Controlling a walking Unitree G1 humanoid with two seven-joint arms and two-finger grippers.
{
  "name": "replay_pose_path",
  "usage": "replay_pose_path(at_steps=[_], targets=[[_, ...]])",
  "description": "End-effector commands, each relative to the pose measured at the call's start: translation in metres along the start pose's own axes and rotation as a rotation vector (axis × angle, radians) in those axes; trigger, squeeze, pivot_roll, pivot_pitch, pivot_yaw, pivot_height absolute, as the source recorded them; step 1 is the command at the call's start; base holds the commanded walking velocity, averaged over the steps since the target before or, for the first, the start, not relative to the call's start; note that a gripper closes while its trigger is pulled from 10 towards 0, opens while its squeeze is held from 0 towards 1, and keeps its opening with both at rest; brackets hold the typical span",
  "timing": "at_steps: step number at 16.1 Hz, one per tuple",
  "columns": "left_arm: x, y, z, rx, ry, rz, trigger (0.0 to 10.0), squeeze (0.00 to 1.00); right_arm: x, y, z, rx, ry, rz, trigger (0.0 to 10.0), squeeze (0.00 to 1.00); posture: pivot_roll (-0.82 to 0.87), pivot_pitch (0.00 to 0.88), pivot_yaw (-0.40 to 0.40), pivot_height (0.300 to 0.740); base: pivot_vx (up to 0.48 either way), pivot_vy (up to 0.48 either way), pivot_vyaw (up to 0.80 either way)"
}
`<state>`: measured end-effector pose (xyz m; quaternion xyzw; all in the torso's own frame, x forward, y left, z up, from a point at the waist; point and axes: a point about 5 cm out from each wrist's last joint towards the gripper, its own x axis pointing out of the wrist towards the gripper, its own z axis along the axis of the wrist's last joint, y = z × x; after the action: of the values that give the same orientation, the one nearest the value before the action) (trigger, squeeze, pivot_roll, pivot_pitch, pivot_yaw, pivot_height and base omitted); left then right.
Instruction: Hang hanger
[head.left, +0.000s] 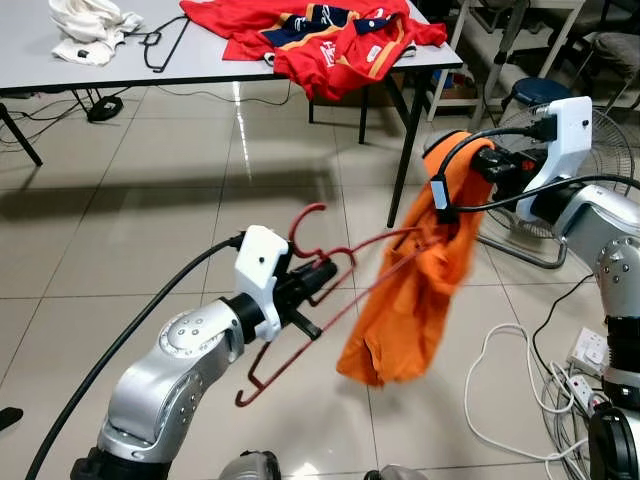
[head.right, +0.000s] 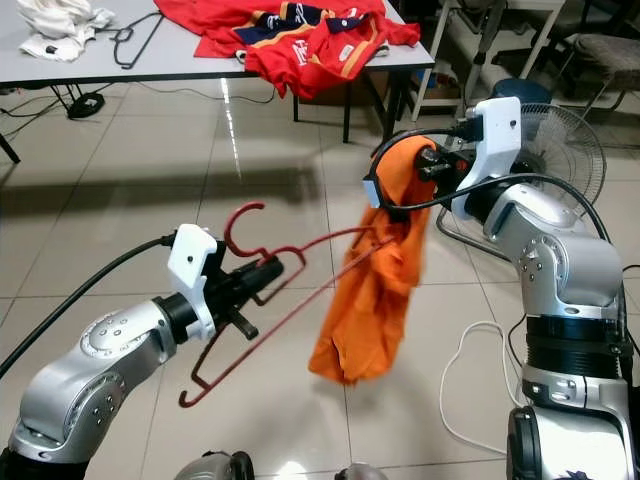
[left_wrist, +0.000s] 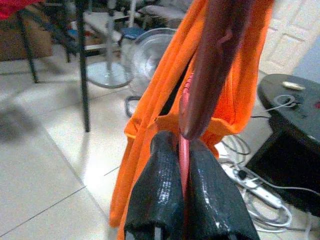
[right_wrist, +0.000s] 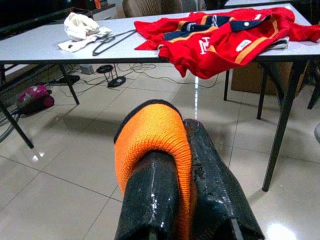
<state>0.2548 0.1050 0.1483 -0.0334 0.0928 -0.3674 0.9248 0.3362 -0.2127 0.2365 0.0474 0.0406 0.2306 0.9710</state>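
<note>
Tiled floor; both tools grip: hanger, orange shirt.

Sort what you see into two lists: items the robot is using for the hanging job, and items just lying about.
In use:
- dark red wire hanger, clamped in left end effector
- orange knitted garment, pinched in right end effector

Lying about:
- red sports jersey
- crumpled white cloth
- black wire hanger
- white floor fan

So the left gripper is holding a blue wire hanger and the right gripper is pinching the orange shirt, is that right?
Not quite: the thin wire hanger is red, not blue, as the left eye view shows. The rest holds: the left gripper is shut on it, and the right gripper pinches the orange knit shirt.
</note>
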Motion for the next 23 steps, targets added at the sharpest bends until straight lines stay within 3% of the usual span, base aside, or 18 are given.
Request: replay_pose_path(at_steps=[1,4,9,12,13,14,17,21,23], targets=[[-0.003,0.011,0.001,0.026,0.005,0.070,10.0,0.00,-0.003,0.004,0.010,-0.022,-0.036,0.017,10.0,0.00,-0.13,0.108,-0.009,0.740,0.000,0.000,0.00],[-0.003,0.017,0.004,0.020,-0.020,0.135,10.0,0.00,-0.003,0.005,0.012,-0.026,-0.034,0.024,10.0,0.00,-0.13,0.105,-0.013,0.740,0.000,0.000,0.00],[0.006,-0.013,0.025,-0.060,-0.201,-0.011,10.0,0.00,-0.003,0.006,0.007,-0.068,0.012,0.025,10.0,0.00,-0.14,0.093,-0.022,0.740,0.000,0.000,0.00],[0.003,-0.022,0.022,-0.057,-0.194,-0.060,10.0,0.00,-0.005,-0.008,0.002,-0.136,0.093,-0.080,10.0,0.00,-0.15,0.086,-0.028,0.740,0.000,0.000,0.00],[0.002,-0.025,0.020,-0.059,-0.189,-0.071,10.0,0.00,-0.006,-0.016,-0.001,-0.247,0.154,-0.147,10.0,0.00,-0.15,0.084,-0.031,0.740,0.000,0.000,0.00],[0.001,-0.028,0.018,-0.040,-0.169,-0.091,10.0,0.00,-0.005,-0.017,-0.001,-0.277,0.166,-0.162,10.0,0.00,-0.16,0.083,-0.038,0.740,0.000,0.000,0.00],[0.002,-0.031,0.005,0.066,-0.078,-0.094,10.0,0.00,0.000,-0.010,0.005,-0.222,0.143,-0.110,10.0,0.00,-0.15,0.082,-0.045,0.740,0.000,0.000,0.00],[0.013,-0.027,0.004,0.026,-0.085,-0.024,10.0,0.00,0.006,0.001,0.004,-0.119,0.167,-0.053,10.0,0.00,-0.15,0.078,-0.045,0.740,0.000,0.000,0.00],[0.017,-0.030,0.009,-0.017,-0.130,-0.033,10.0,0.00,0.005,-0.001,-0.005,-0.142,0.215,-0.061,10.0,0.00,-0.16,0.071,-0.049,0.740,0.000,0.000,0.00]])
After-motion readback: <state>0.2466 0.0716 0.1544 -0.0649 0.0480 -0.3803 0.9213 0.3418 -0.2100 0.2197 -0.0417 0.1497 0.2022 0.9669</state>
